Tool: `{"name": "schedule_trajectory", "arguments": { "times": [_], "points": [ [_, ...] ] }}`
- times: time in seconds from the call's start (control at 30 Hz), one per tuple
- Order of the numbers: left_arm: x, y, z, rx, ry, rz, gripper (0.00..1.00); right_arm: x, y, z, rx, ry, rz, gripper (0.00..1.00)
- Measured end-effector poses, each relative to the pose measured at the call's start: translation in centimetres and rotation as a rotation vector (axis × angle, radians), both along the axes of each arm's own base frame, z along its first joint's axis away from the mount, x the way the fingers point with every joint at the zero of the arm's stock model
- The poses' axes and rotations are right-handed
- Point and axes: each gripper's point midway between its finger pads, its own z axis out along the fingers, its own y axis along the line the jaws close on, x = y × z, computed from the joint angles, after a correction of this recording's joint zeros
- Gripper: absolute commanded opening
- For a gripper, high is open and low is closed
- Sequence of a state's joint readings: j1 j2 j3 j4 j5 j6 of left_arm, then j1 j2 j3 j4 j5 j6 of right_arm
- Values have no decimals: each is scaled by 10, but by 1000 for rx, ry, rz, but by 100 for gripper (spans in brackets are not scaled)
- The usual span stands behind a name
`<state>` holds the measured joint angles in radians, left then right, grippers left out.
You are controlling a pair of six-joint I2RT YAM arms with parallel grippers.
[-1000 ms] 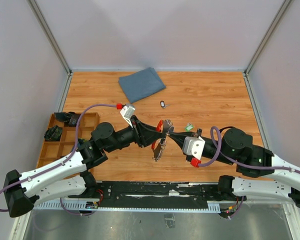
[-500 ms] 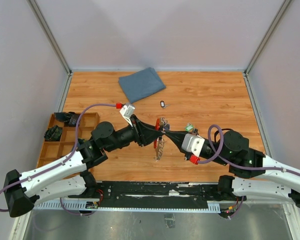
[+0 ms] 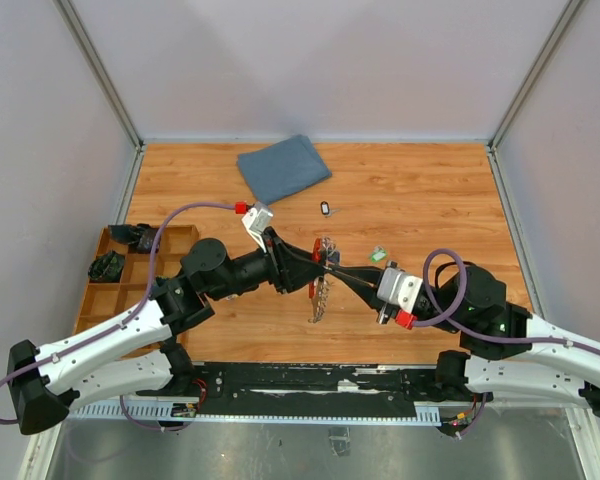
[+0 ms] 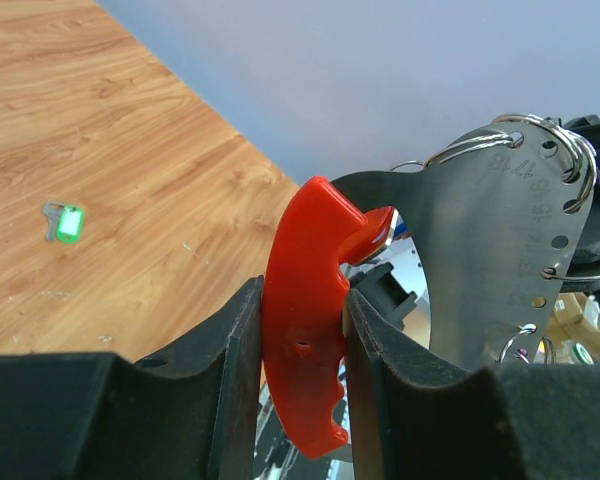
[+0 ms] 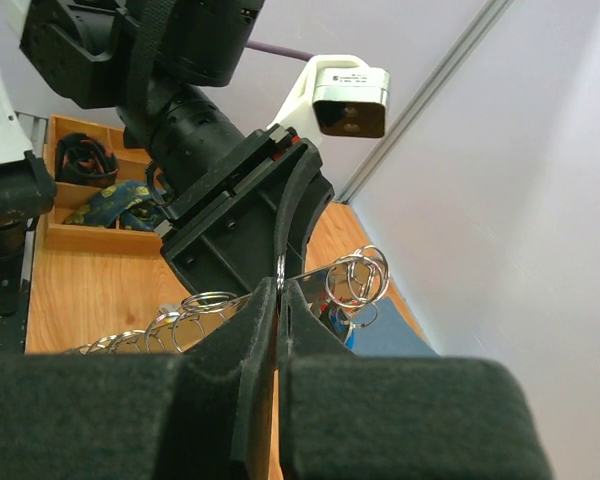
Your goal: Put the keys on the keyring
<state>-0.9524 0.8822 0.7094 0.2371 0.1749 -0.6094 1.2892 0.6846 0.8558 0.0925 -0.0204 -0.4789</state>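
The keyring is held up over the middle of the table. My left gripper (image 3: 313,262) (image 4: 300,340) is shut on its red curved loop (image 4: 305,330) (image 3: 316,253). From the loop hangs a silver perforated plate (image 4: 500,250) (image 3: 321,295) with several split rings. My right gripper (image 3: 332,266) (image 5: 279,295) comes in from the right and is shut on one thin metal ring (image 5: 280,268) at the plate's edge. A key with a green head (image 3: 379,255) (image 4: 68,222) lies on the table. Another small key (image 3: 325,208) lies farther back. A bright blue bit (image 5: 345,330) shows behind the plate; I cannot tell what it is.
A folded blue cloth (image 3: 283,167) lies at the back of the table. A brown compartment tray (image 3: 120,285) (image 5: 75,235) with dark items stands at the left edge. Grey walls close in the table on three sides.
The right arm's wrist has shifted to the right while its fingertips stayed at the keyring. The hanging plate has swung slightly. The left arm has hardly moved.
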Motion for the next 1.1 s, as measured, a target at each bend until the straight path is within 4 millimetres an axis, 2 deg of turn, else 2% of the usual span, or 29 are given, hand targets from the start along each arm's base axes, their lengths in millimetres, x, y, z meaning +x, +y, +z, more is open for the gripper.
{"name": "schedule_trajectory", "arguments": {
  "times": [0.37,0.83,1.1],
  "points": [
    [-7,-1,-3,73,3,-43,0,-13,-6,-3,-105,2,62,0],
    [-6,-8,-12,119,15,-71,1,-8,3,-5,-68,-16,48,0],
    [-4,-3,-8,118,-2,-42,24,-2,-1,-2,-50,-44,13,0]
  ]
}}
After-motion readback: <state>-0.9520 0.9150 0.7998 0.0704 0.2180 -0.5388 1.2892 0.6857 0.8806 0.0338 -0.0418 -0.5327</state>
